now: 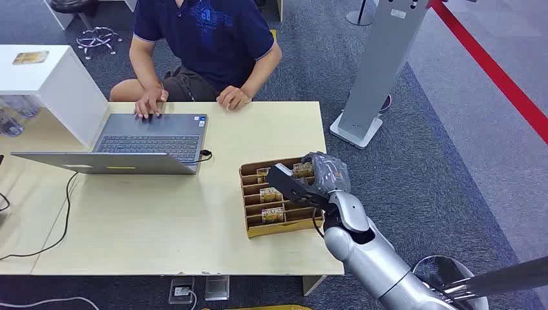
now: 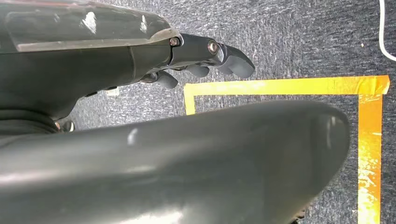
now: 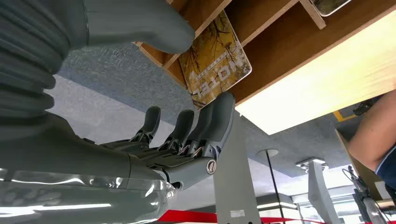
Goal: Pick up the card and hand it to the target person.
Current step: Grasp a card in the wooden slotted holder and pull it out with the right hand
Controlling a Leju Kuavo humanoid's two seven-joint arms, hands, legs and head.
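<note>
A brown slotted card holder point(image 1: 253, 227) stands on the table's right part, with hotel cards in several slots. My right hand point(image 1: 321, 175) hangs over its far right end. In the right wrist view a gold "HOTEL" card point(image 3: 212, 58) leans in its slot in the holder point(image 3: 280, 32). The thumb point(image 3: 140, 23) is by one of its edges and the dark fingers point(image 3: 205, 126) are by the other, spread apart, with nothing held. The person point(image 1: 207, 39) sits across the table, both hands by the laptop. My left hand point(image 2: 196, 56) hangs empty above the carpet, fingers loosely extended.
An open grey laptop point(image 1: 139, 145) with a cable lies on the light wooden table point(image 1: 161, 219). At the far left stands a white box point(image 1: 45, 81) with a card on top. A grey stand point(image 1: 375, 77) rises right of the table. Yellow tape point(image 2: 369, 140) marks the carpet.
</note>
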